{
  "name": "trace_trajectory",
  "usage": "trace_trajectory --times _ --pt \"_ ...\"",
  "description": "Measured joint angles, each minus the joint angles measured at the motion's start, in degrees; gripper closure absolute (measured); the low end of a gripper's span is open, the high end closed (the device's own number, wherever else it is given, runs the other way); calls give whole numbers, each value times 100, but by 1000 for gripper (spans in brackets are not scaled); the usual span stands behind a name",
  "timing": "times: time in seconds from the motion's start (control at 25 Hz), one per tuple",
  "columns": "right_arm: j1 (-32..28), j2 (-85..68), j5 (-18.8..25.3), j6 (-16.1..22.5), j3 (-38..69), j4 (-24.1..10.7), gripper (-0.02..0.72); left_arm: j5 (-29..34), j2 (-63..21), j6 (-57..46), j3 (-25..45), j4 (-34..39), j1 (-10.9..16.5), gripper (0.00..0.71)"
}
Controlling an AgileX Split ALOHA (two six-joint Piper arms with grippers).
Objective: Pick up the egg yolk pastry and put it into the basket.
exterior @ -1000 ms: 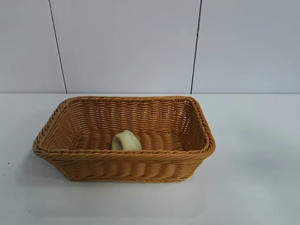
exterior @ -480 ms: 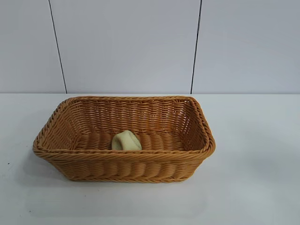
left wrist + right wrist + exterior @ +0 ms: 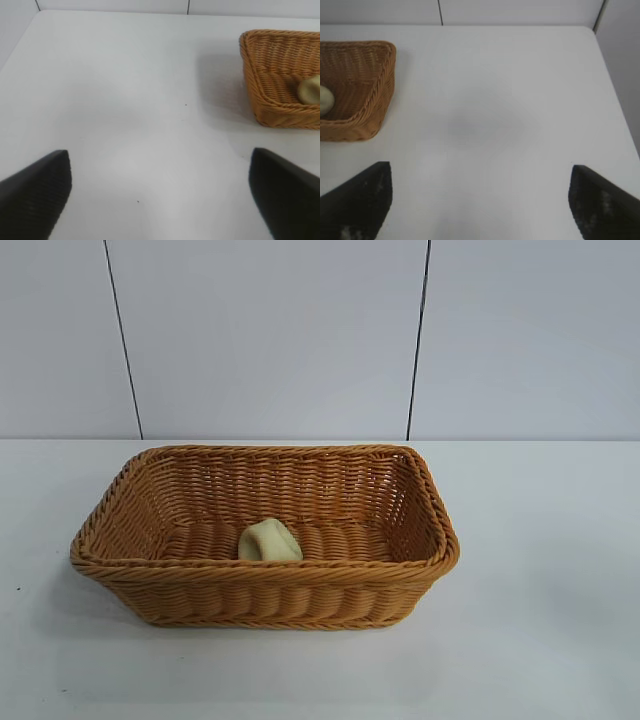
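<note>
Nearest to me, both my pairs of fingers stood spread wide over bare white tabletop (image 3: pixel 125 100), holding nothing. My left gripper (image 3: pixel 160 195) showed one dark ribbed fingertip (image 3: pixel 37 187) at each side of its own wrist view, and my right gripper (image 3: pixel 480 200) looked the same.

Beyond my left fingers and off toward the right arm's side lay the large orange-brown woven wicker basket (image 3: pixel 265 585), rectangular, its long axis running across between my two arms. From my right fingers it lay off toward the left arm's side, and neither pair touched it.

Farther in, the small pale cream-yellow rounded egg yolk pastry (image 3: pixel 269 541) sat on the basket's floor against the wall facing the outside camera. I judged the placing done, so neither arm needed to reach.
</note>
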Motion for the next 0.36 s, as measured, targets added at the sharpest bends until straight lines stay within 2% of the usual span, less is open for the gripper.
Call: trace_trajectory --times 0.36 --pt "0 -117 13 0 0 44 17 0 0 0 0 0 0 18"
